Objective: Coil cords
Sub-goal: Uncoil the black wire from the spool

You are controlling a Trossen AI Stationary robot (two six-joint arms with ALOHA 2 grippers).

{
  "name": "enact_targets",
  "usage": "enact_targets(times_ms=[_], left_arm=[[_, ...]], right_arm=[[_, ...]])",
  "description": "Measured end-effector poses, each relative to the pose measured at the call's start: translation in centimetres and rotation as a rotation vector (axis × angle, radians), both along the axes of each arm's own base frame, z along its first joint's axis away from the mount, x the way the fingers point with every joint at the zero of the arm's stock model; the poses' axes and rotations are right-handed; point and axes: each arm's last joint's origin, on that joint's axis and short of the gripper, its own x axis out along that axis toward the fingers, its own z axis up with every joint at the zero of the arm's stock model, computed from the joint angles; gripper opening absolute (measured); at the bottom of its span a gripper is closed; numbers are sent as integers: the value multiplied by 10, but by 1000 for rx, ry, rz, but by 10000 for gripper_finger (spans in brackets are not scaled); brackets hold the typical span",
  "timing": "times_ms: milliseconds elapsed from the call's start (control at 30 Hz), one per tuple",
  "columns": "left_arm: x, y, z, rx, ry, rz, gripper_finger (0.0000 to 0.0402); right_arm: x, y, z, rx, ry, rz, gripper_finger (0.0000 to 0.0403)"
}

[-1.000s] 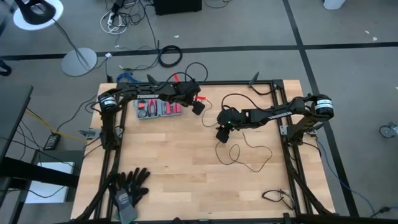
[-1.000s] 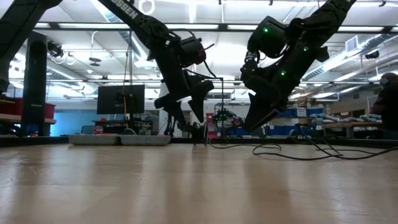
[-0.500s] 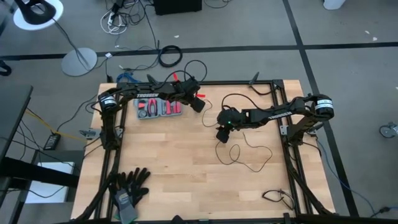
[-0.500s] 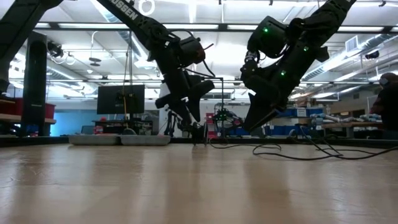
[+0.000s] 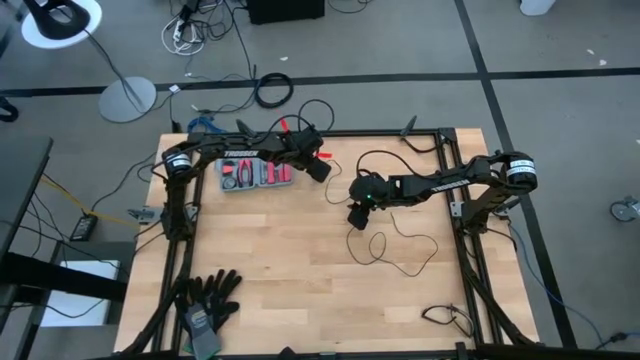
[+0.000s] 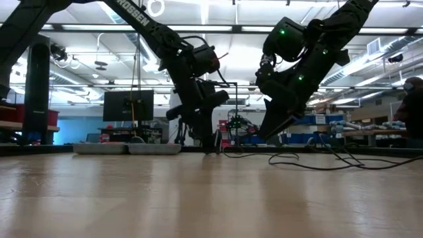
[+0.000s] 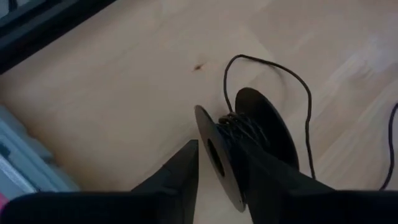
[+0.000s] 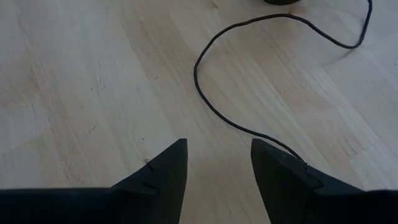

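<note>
Your left gripper (image 7: 217, 168) was closing on the flat black round spool (image 7: 249, 146) of thin black wire (image 8: 249, 74); your right gripper (image 8: 217, 165) hung spread, empty.

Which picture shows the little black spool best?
The left wrist view: the spool sits near its middle, wire wound on, between the left gripper's fingers. From above it hides under that gripper. The low view shows only dark shapes; the right wrist view shows just loose wire.

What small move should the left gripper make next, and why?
Probably finish closing and lift a little. The left gripper already straddles the black spool, upright on the table, with the thin cord trailing loose from it. The right gripper hangs open over another stretch of cord.
</note>
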Motion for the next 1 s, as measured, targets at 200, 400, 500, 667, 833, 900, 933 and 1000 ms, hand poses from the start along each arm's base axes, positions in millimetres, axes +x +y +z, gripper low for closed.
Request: enact_targets(times_ms=[200,400,500,667,833,900,933,1000], left_arm=[[1,-1,0,-22,-12,-58,50],[3,-9,1,-167,-81,-213,8],[7,-17,1,-238,-116,-280,6],[14,-36,-4,-363,-241,-424,2],[5,-57,-37,-514,-317,-436,1],[-1,-63,-49,-555,-349,-418,1],[-4,-66,-54,-578,-368,-411,1],[-9,-71,-62,-621,-407,-405,2]], right_arm=[[0,0,0,0,0,0,177],[-8,1,-6,14,104,0,176],[-16,3,-11,36,198,-8,176],[-26,5,-15,115,293,-24,174],[-26,11,-16,171,302,22,174],[-26,15,-16,189,301,45,174],[-26,18,-16,196,301,59,174],[-25,23,-15,207,300,83,174]])
